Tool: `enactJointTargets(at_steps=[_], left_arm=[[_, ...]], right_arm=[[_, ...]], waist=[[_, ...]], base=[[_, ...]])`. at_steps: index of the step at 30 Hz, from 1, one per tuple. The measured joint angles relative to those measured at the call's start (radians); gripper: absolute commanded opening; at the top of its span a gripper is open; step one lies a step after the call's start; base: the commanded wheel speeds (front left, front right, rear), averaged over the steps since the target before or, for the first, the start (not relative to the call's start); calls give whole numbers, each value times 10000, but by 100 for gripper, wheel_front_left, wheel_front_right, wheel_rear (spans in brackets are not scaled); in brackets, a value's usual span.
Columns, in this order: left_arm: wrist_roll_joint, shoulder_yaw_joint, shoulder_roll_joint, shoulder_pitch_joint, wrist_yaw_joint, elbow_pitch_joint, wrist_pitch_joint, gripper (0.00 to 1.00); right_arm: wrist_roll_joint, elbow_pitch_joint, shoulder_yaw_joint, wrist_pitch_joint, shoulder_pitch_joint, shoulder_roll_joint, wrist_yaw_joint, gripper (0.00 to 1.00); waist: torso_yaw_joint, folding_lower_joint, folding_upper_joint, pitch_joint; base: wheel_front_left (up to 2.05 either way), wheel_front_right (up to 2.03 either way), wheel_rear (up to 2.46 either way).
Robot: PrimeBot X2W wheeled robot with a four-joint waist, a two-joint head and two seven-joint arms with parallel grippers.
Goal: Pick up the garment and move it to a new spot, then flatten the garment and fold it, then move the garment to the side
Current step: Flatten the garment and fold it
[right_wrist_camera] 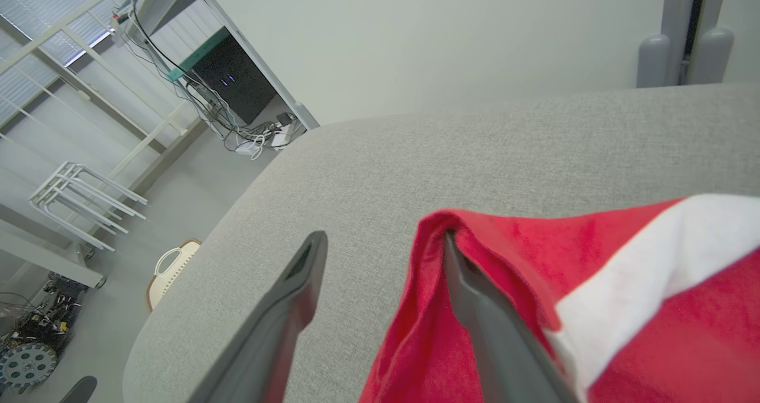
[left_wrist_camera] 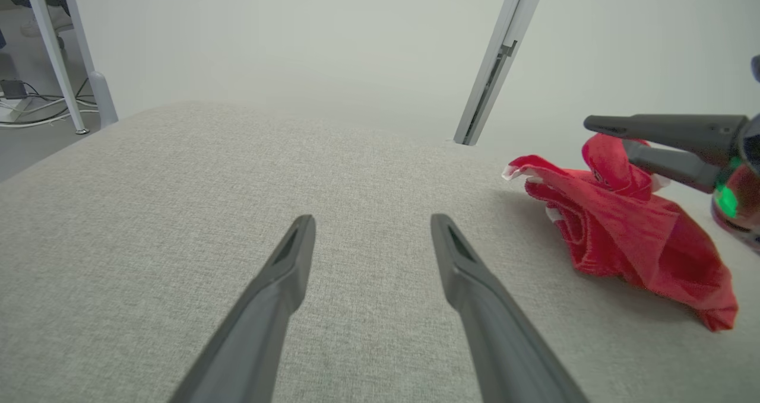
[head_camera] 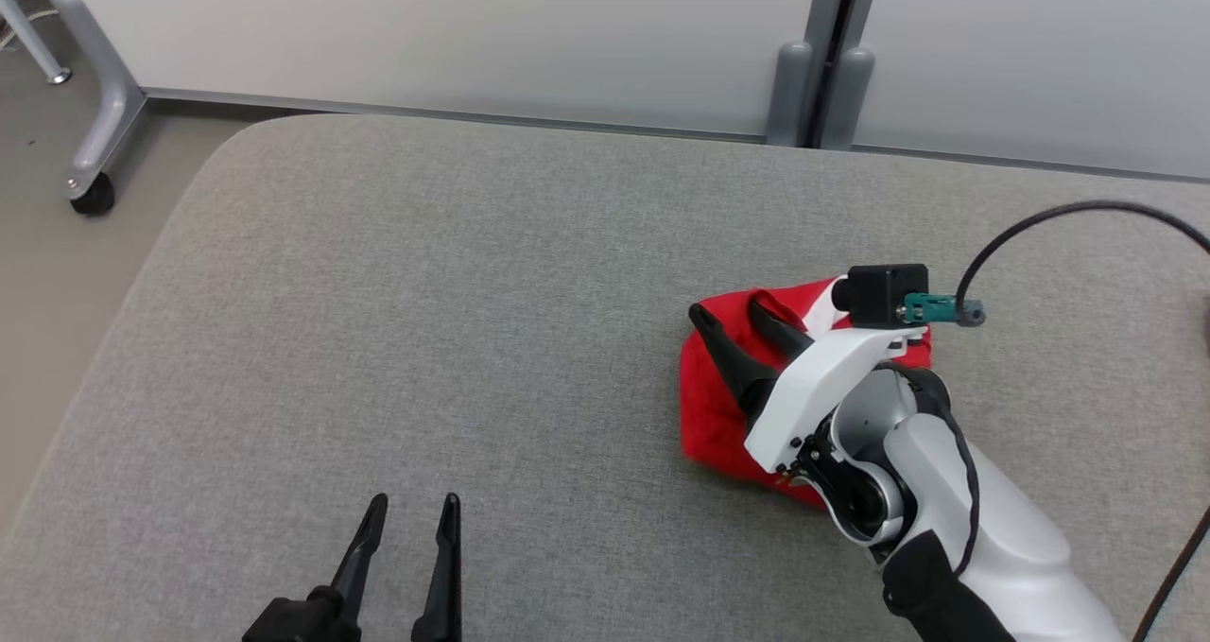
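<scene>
Garment [head_camera: 714, 415], red with a white band, lies bunched at the centre right of the head view on the grey padded surface [head_camera: 425, 292]. The right gripper [head_camera: 728, 309] is over it with jaws apart: one finger is tucked into a fold, the other stands outside it. A good grasp, I judge, closes on that thick fold rather than a thin edge, then lifts straight. The left gripper [head_camera: 411, 510], at lower left, is spread and empty.
</scene>
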Motion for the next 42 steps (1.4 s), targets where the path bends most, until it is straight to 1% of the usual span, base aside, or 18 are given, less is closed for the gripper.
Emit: enactJointTargets(at_steps=[3, 5, 7, 9, 12, 16, 20, 24, 27, 30, 31, 32, 33, 34, 35, 36, 39, 42], left_arm=[[19, 268, 0, 169, 12, 10, 0, 100], [65, 504, -6, 226, 31, -77, 0, 100], [58, 767, -2, 398, 75, -128, -2, 100], [42, 972, 0, 573, 86, -182, 0, 100], [6, 1160, -4, 774, 115, -232, 0, 100], [-8, 1185, -8, 885, 111, -303, 0, 100], [-35, 1283, -6, 923, 111, -337, 0, 100], [-6, 1528, -4, 1008, 98, -314, 0, 100], [15, 1735, 0, 1125, 69, -284, 0, 100], [56, 1875, -2, 1124, 23, -288, 0, 100], [94, 1883, -2, 1123, -15, -288, 0, 100], [107, 1881, -2, 1122, -19, -288, 0, 100], [115, 1871, -2, 1117, -33, -288, 0, 100], [138, 1860, -2, 1113, -33, -290, 0, 100], [205, 1854, -2, 1109, -42, -305, 0, 100], [215, 1839, -2, 1095, -81, -322, 0, 100], [276, 1795, -2, 1001, -107, -384, 0, 100], [299, 1678, -2, 870, -121, -447, 0, 100]], right_arm=[[-468, -487, 182, -874, 313, -10, 0, 100], [-970, -934, 272, -1463, 713, -374, 2, 100], [-1549, -1369, 242, -1994, 1124, -945, 2, 100], [-2230, -1595, -4, -2493, 1663, -1507, 2, 100], [-2397, -2019, -585, -3053, 2661, -1935, 0, 100], [-3289, -2215, -1530, -3499, 3793, -2568, 12, 100], [-4082, -2406, -2585, -3632, 4831, -2592, 0, 100], [-4916, -3210, -4013, -3668, 5651, -2065, 2, 100], [-5239, -3352, -4422, -3674, 6342, -1651, 2, 100], [-5285, -3482, -4393, -3674, 6440, -1369, 2, 100], [-5175, -3551, -4335, -3674, 6397, -1279, 2, 92], [-5099, -3614, -4234, -3674, 6314, -1233, 2, 64], [-5064, -3638, -4130, -3674, 6199, -1252, 2, 46], [-5047, -3639, -4000, -3674, 6037, -1306, 2, 35], [-5010, -3647, -3927, -3674, 5830, -1317, 2, 14], [-4920, -3628, -3843, -3674, 5599, -1317, 2, 0], [-4792, -3227, -3340, -3603, 4837, -1358, 2, 0], [-4924, -2587, -2736, -3137, 3873, -1361, 2, 0]], waist=[[-264, 0, 0, -114], [-421, 0, 0, -272], [-627, 0, 0, -419], [-848, 0, 0, -577], [-1194, 0, 0, -836], [-1525, 0, 0, -1156], [-1733, 0, 0, -1335], [-1842, 0, 0, -1466], [-1866, 0, 0, -1540], [-1895, 0, 0, -1528], [-1893, 0, 0, -1515], [-1883, 0, 0, -1495], [-1865, 0, 0, -1474], [-1840, 0, 0, -1452], [-1814, 0, 0, -1427], [-1783, 0, 0, -1402], [-1661, 0, 0, -1293], [-1517, 0, 0, -1116]], base=[[0, 0, 0], [0, 0, 0], [0, 0, 0], [0, 0, 0], [0, 0, 0], [0, 0, 0], [0, 0, 0], [0, 0, 0], [0, 0, 0], [0, 0, 0], [0, 0, 0], [0, 0, 0], [0, 0, 0], [0, 0, 0], [0, 0, 0], [0, 0, 0], [0, 0, 0], [0, 0, 0]])
